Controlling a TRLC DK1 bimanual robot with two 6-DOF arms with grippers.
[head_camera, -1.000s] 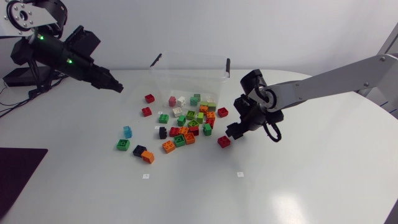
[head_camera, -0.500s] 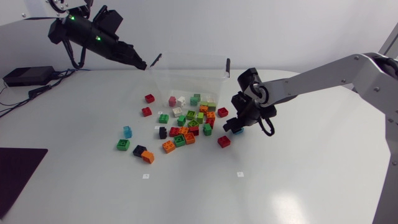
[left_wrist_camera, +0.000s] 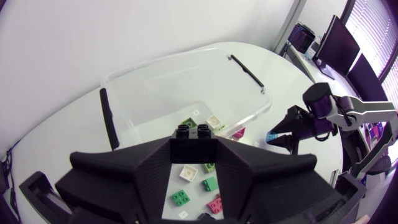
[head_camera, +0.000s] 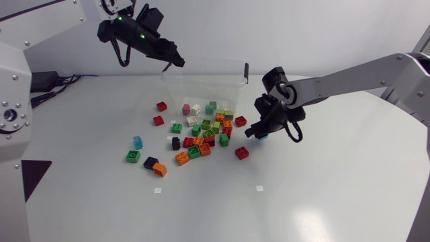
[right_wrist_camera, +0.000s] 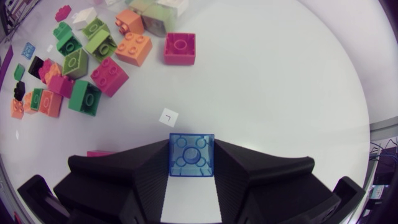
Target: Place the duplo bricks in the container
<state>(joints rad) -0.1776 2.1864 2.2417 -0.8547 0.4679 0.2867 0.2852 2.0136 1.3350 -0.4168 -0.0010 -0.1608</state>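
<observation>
Two bricks are up in the air right now, and the rest sit on the table (head_camera: 322, 188). The left gripper (left_wrist_camera: 194, 148) is pinching a black brick (left_wrist_camera: 194, 135) by its flat sides, studs up, over one end of the clear container (head_camera: 176, 82). The right gripper (right_wrist_camera: 191, 163) is clamped on a see-through blue brick (right_wrist_camera: 191, 154) by its flat sides, studs down, low over the table just beside the pile (head_camera: 201, 131).

My take: these are light, hard plastic with smooth walls. They won't squash, but they could slip or twist if grabbed on a corner. The flat opposite walls are the place to grip, not the studs.

Looks-wise they're chunky blocks with round studs in red, orange, green, lime, pink, white, black and pale blue. Most are bunched in front of the container, with a few strays off to the side.
</observation>
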